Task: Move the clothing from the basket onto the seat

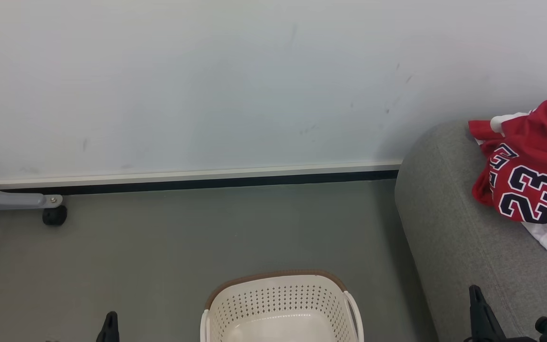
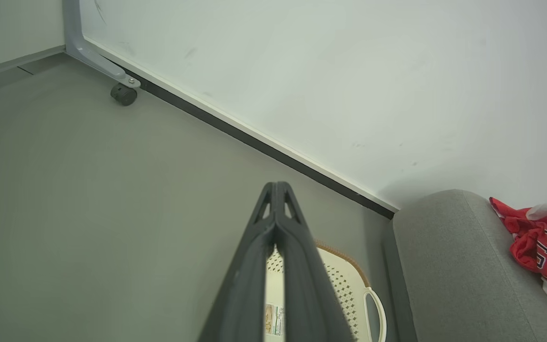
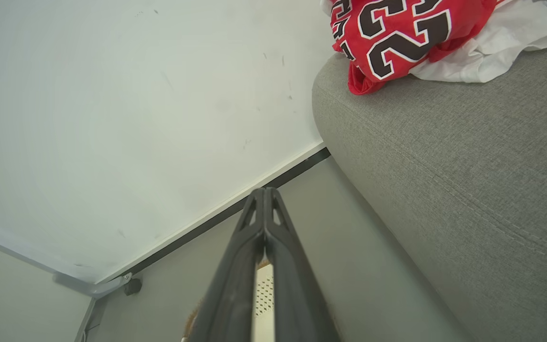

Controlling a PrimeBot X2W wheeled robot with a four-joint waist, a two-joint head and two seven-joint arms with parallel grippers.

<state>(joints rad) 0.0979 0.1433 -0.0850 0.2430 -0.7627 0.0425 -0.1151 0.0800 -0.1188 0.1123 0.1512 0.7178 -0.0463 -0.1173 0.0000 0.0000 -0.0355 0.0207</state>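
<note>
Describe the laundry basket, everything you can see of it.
The basket is cream-white plastic with walls pierced by rows of small holes, a brown band along its far rim and a loop handle on its side. It stands upright on the grey floor, left of the sofa without touching it. Its visible inside is bare.

Red clothing (image 1: 532,164) on grey seat (image 1: 444,228)

A scuffed pale wall (image 1: 207,85) meets the grey floor (image 1: 183,237) along a white-and-black skirting (image 1: 197,176), a grey leg (image 1: 7,199) on a black castor (image 1: 55,216) at left.
</note>
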